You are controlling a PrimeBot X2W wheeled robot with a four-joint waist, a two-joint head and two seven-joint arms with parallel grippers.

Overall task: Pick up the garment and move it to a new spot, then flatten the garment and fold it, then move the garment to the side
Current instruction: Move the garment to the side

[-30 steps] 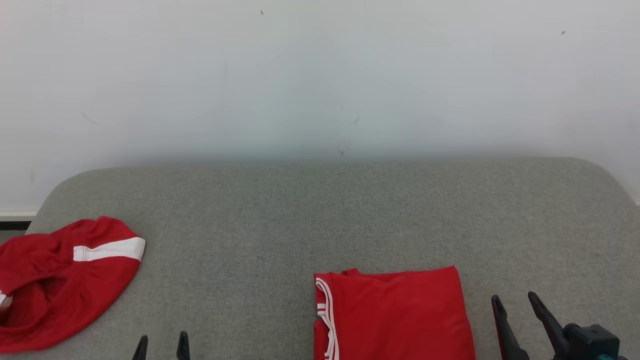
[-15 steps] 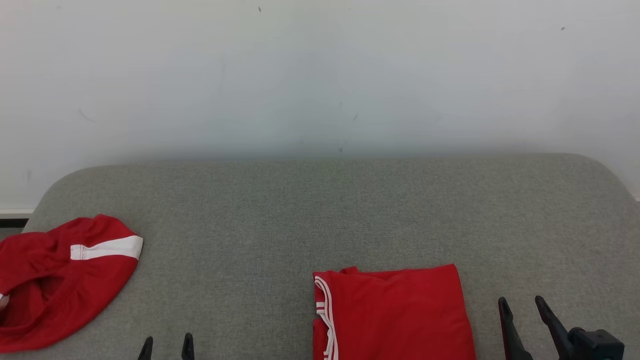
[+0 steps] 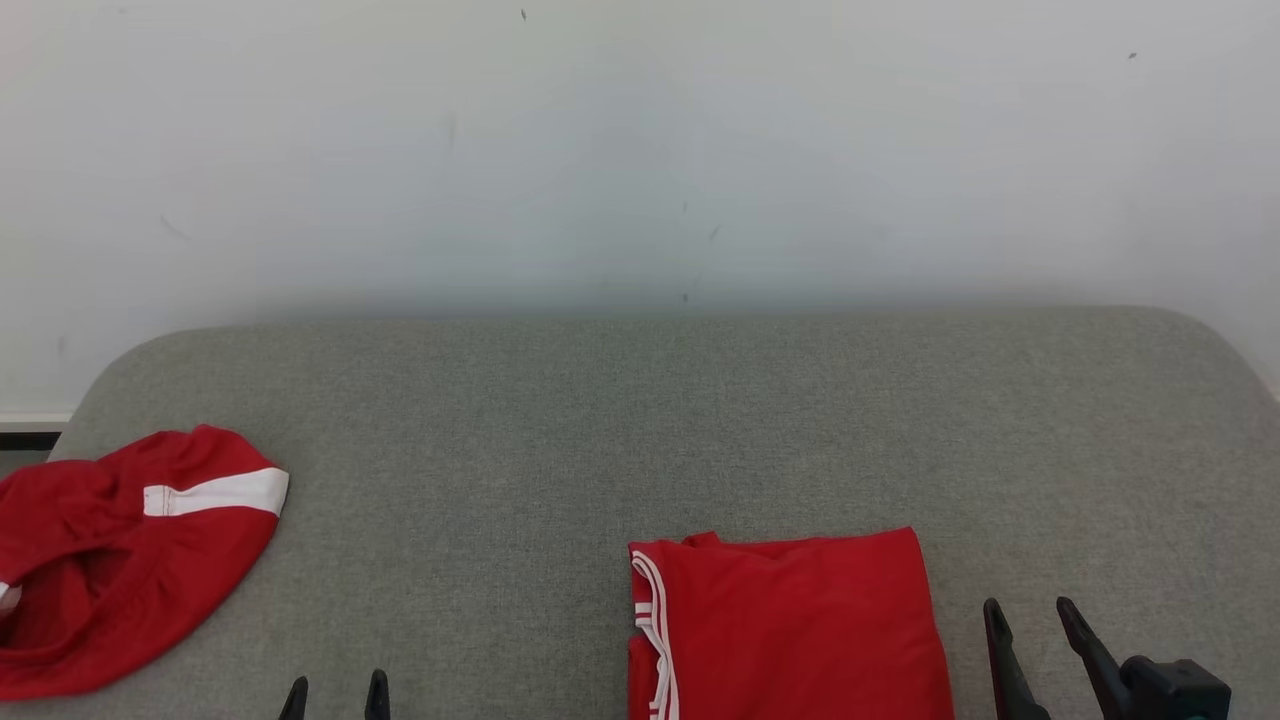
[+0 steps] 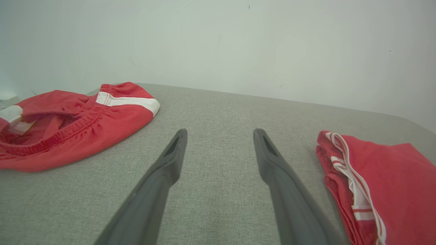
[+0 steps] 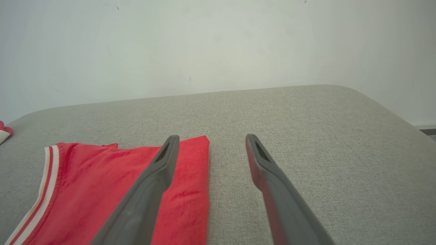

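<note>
Left jaws: I am holding my left gripper (image 3: 337, 682) wide open at the bottom edge, left of centre, in the head view. It is gripping nothing, and bare grey weave is showing between the fingers in its own wrist view.
Right jaws: my right gripper (image 3: 1028, 605) is standing spread wide at the lower right, also gripping nothing, just right of the folded red garment (image 3: 790, 630) with a strip of cushion between.
View differences: the right wrist view is showing one finger (image 5: 150, 190) crossing in front of the garment's right edge. I cannot tell from there whether it is touching, while the head view is showing a gap. The left wrist view is revealing the stacked layers along the fold's left edge (image 4: 335, 180). It is also showing a gathered elastic waistband on the crumpled red garment (image 4: 68, 126).
Folded garment: it is lying flat and roughly rectangular at the bottom, right of centre. The cloth is smooth, with white piping down its left edge.
Crumpled garment: it is sitting bunched at the far left of the head view, well apart from the fold, and is carrying a broad white stripe.
Cushion: the grey cushion (image 3: 600, 420) is looking coarse-woven, with rounded far corners.
Wall: the pale wall (image 3: 640, 150) is rising behind, carrying a few small dark specks.
</note>
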